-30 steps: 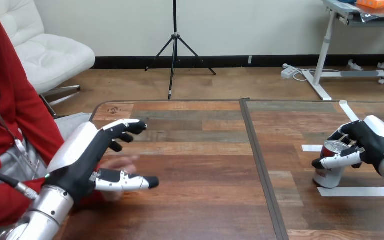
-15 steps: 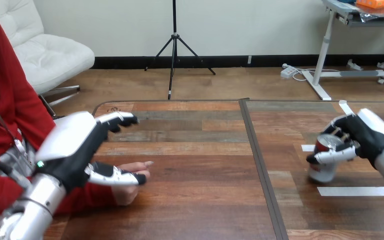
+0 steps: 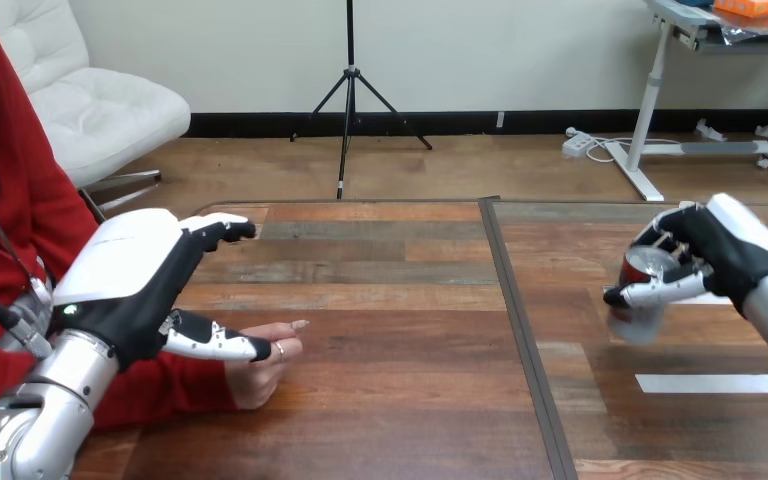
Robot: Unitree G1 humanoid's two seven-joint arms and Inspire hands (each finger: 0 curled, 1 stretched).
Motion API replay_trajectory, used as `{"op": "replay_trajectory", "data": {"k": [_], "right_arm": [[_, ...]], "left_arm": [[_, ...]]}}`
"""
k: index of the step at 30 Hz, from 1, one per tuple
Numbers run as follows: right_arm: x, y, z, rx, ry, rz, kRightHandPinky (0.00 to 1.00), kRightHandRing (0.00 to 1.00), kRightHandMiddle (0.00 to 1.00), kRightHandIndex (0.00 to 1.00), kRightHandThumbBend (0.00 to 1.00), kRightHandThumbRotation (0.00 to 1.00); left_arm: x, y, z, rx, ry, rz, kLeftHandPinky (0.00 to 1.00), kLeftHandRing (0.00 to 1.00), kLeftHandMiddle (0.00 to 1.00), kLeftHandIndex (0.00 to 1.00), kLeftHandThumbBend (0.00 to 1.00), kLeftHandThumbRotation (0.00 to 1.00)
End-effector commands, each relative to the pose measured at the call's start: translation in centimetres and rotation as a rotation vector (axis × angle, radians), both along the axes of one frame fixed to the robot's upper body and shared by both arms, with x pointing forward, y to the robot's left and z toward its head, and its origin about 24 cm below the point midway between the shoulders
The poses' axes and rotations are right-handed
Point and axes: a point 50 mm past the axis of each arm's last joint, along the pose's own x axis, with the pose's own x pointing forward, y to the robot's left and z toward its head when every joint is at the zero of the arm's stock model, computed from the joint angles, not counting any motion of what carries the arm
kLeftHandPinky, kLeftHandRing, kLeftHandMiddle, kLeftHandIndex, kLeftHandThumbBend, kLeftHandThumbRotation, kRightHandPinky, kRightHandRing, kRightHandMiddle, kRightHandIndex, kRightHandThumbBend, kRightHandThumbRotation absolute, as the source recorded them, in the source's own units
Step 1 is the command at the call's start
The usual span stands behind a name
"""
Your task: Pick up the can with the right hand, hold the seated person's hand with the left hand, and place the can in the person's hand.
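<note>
A red and silver can (image 3: 642, 292) hangs tilted above the table's right part, with my right hand (image 3: 730, 255) shut on it, fingers round its far side and thumb across its front. On the left, my left hand (image 3: 125, 285) is open, its fingers straight and pointing right. The person's hand (image 3: 260, 362) lies on the wood at the end of a red sleeve, just under my left thumb (image 3: 215, 343). The thumb lies over its knuckles; I cannot tell whether they touch. My left fingers (image 3: 222, 230) stand well above and beyond it.
A white tape strip (image 3: 710, 383) lies on the table (image 3: 390, 400) below the raised can. A dark seam (image 3: 522, 335) runs front to back between the two table boards. The person sits at the left edge.
My right hand has lifted the can off the table, up and slightly left. My left hand has drawn back to the left, and the person's hand now shows beneath its thumb.
</note>
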Motion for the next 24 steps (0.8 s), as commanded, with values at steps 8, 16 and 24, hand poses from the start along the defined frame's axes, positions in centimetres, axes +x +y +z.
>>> {"op": "replay_trajectory", "data": {"k": [8,16,24], "right_arm": [[2.31,0.17,5.69,-0.021,-0.188,0.038,0.32,0.36,0.43,0.48,0.72,0.0],[2.34,0.19,5.79,-0.023,-0.196,0.035,0.32,0.36,0.43,0.48,0.71,0.0],[2.42,0.22,5.83,-0.023,-0.197,0.028,0.32,0.36,0.43,0.49,0.71,0.0]], "left_arm": [[1.32,-0.12,1.47,0.074,-0.043,-0.016,0.71,0.78,0.81,0.79,1.0,0.25],[1.67,-0.03,1.41,0.064,0.047,-0.015,0.74,0.79,0.81,0.8,1.0,0.24],[1.99,-0.02,1.42,0.052,0.174,-0.008,0.79,0.82,0.83,0.84,1.0,0.21]]}}
